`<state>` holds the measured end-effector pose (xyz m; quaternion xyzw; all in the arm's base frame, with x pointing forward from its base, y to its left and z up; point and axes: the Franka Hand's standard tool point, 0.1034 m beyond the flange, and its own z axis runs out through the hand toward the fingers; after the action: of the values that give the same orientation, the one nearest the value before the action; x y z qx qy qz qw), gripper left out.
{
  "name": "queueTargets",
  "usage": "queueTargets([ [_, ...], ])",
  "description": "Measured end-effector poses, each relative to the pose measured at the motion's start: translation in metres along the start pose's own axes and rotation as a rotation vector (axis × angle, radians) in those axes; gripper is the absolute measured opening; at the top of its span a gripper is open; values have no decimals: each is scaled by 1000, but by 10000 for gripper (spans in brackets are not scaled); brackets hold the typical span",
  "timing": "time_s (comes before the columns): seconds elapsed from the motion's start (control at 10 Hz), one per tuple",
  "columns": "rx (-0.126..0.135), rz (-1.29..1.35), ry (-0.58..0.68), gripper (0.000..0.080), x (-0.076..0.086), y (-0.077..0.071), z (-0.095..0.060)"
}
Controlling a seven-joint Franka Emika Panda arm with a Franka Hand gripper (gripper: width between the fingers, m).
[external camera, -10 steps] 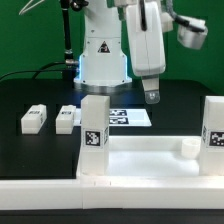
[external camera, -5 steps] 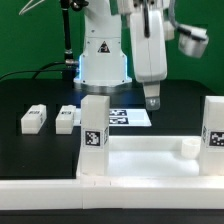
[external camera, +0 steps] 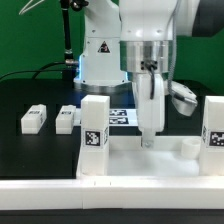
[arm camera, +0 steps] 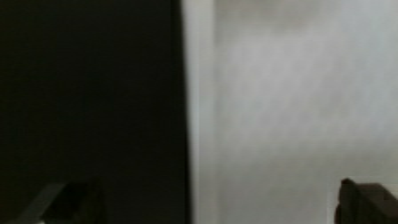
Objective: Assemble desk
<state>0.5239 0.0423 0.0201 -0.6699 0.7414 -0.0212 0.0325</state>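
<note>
over the tabletop (external camera: pixel 150 166) edge, jaws wide apart, empty (tips cut off), wrist view blurred

Lab: robot arm (external camera: pixel 150 45), green backdrop (external camera: pixel 30 40).

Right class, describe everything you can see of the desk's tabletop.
The tabletop is a large white rectangle, plastic-looking, with a raised rim and a round socket at one corner. It lies flat on the black table. A tagged white leg stands upright at its corner on the exterior view's left, another leg on the right. The gripper hangs by its far rim; contact unclear.
</note>
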Motion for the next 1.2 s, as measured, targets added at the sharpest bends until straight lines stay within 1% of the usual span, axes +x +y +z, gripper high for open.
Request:
queueTargets([
  [0.1,9,-20,14,649,-9,-2,10],
  [0.2,8,-27,16,649,-10,-1,13],
  [0.3,9,-27,16,649,-10,-1,13],
  [0.4,9,-27,16,620,-10,-1,13],
  [0.6,9,-28,16,337,-10,-1,13],
  [0.7,8,-28,16,337,-10,-1,13],
  [0.8,-7,-28,14,160,-10,4,15],
  [0.9,-17,-27,12,160,-10,7,16],
  [1.0,-17,-28,12,55,-10,7,16],
  [1.2,-17,-28,12,55,-10,7,16],
])
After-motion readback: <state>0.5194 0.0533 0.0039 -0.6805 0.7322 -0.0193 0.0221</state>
